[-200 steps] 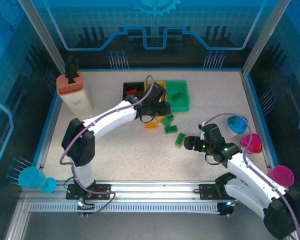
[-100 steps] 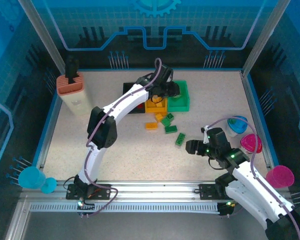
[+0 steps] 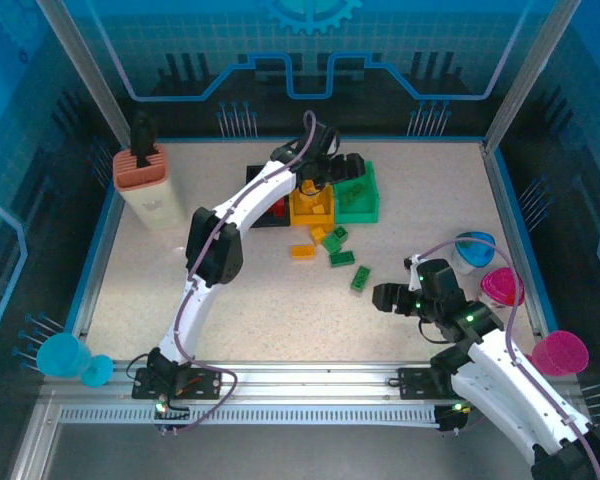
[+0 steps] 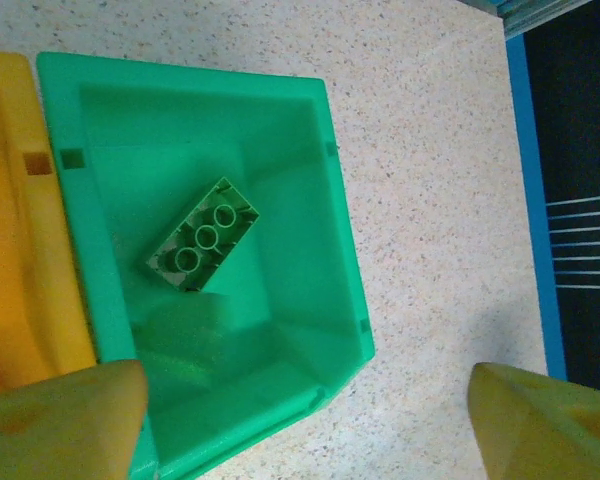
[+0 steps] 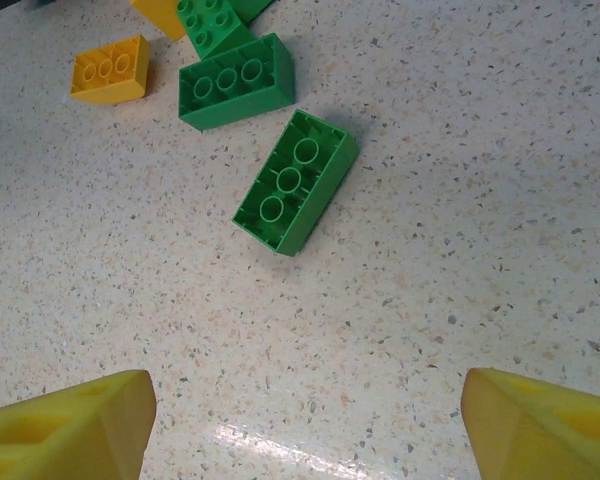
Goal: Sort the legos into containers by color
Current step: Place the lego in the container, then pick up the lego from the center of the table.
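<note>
The left gripper (image 4: 302, 388) hangs over the green bin (image 4: 345, 250), its yellow fingers spread wide and holding nothing. Within the bin's walls a long green brick (image 4: 204, 236) shows hollow side up, three round tubes in a row, set at a slant. The yellow-orange bin (image 4: 20, 200) touches the green bin's side. Nearer the arm bases than the green bin, a loose green brick (image 5: 296, 182) lies hollow side up on the table (image 5: 460, 250), in front of the right gripper (image 5: 307, 388), whose fingers are likewise wide apart.
</note>
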Controlling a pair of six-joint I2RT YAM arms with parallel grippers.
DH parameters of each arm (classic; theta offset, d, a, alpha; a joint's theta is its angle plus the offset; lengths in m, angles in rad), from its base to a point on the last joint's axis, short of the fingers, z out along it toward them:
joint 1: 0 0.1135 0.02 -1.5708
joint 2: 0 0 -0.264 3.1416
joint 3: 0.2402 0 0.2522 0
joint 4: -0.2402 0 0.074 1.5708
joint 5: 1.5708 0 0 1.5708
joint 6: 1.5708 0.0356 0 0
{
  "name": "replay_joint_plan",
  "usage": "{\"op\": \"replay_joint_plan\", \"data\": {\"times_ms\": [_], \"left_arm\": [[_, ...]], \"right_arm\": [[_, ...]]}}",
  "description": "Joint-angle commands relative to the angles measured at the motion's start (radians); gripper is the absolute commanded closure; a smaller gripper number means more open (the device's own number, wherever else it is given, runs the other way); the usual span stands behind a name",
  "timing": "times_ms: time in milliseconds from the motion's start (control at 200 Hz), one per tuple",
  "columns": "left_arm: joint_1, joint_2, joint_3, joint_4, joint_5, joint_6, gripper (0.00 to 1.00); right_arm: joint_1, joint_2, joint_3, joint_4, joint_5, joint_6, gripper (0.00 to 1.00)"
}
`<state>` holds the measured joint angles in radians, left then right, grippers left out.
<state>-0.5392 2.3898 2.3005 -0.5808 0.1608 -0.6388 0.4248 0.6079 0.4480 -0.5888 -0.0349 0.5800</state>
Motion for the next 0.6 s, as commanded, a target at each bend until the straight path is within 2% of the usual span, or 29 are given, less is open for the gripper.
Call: {"op": "replay_joint_plan", "data": {"times_ms": [0, 70, 325, 485, 595], "left_arm": [[0.005, -0.029, 0.02, -0.027, 0.051, -0.002, 0.1], [-0.002, -0.101, -0.065, 0.003, 0.055, 0.002, 0.1], [-0.02, -0.475, -0.583, 0.241, 0.049, 0.004, 0.1], [-0.035, -0.732, -0.921, 0.335, -0.031, 0.021, 0.1], [-0.045, -0.883, -1.095, 0.339, -0.084, 0.031, 0.11]], "right_arm": [[0.0, -0.01, -0.007, -0.034, -0.006, 0.014, 0.2], [0.002, 0.0, -0.006, -0.04, 0.007, 0.021, 0.2], [0.02, 0.096, 0.01, -0.009, 0.025, 0.045, 0.23], [0.05, 0.194, 0.029, 0.062, 0.026, 0.065, 0.24], [0.085, 0.281, 0.052, 0.115, 0.044, 0.078, 0.25]]}}
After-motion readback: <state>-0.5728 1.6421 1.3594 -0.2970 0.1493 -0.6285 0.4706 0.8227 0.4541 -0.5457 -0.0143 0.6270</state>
